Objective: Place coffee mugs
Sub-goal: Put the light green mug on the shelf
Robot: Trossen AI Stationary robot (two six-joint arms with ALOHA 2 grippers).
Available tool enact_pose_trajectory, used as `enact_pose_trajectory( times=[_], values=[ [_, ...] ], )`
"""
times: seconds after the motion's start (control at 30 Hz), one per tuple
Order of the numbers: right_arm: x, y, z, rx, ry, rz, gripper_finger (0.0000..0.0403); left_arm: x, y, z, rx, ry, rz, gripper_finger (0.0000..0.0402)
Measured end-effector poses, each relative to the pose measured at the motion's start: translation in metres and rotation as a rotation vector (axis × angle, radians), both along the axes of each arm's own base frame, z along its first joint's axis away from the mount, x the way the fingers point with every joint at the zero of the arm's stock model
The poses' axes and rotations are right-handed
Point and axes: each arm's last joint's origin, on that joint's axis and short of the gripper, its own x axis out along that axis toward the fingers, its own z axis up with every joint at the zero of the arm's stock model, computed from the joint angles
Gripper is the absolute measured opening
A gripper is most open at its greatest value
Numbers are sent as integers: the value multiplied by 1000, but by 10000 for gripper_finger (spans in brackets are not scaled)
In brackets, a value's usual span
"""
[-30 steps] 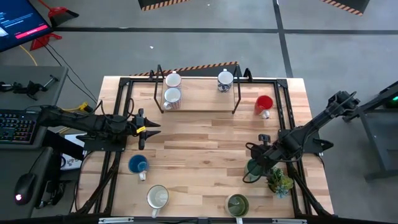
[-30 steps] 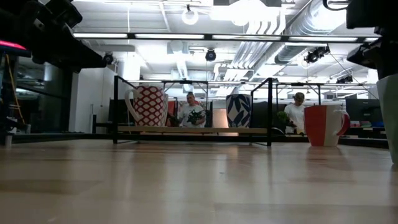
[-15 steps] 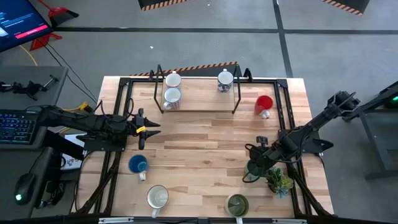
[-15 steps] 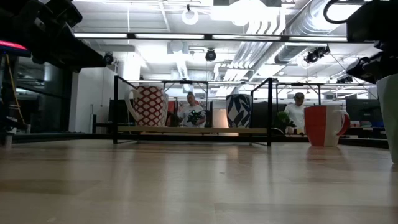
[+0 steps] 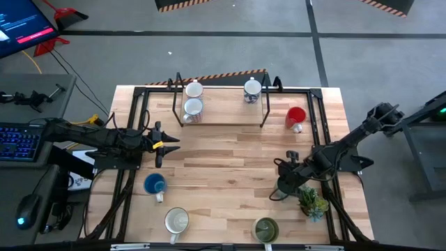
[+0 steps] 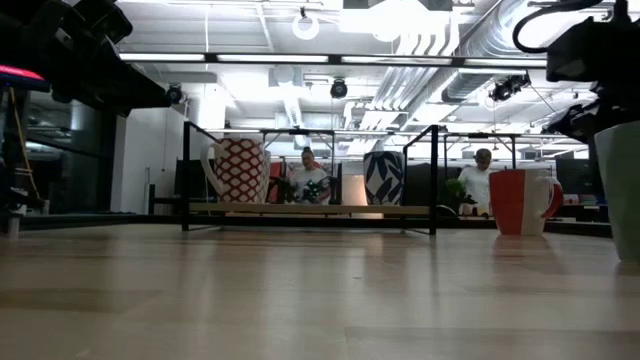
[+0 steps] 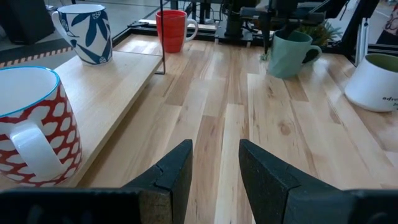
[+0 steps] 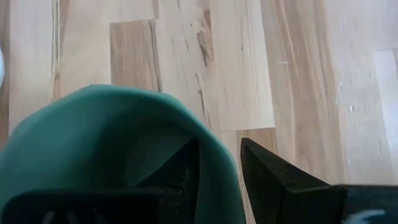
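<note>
The table carries a low rack along its far edge, already holding three mugs. Toward the near right corner, the right gripper is open around the wall of the teal green mug, one finger inside, one outside. The rack lies across the table from it. The left gripper, fingers apart and empty, waits by the left edge.
</note>
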Motion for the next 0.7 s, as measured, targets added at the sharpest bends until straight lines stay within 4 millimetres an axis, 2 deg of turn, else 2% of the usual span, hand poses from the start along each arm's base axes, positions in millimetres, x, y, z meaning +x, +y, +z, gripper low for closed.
enact_pose_trajectory(
  times=[0.17,0.33,0.53,0.7],
  values=[
    [6,-4,1,19,-24,-34,84,0,0,0,1,1,0,122],
    [16,-10,3,45,-85,-85,14,0,0,0,2,1,0,122],
    [34,-20,7,44,-194,-123,5,0,0,0,2,2,0,122],
    [49,-39,23,-47,-259,-128,3,0,0,0,3,3,-1,122]
  ],
)
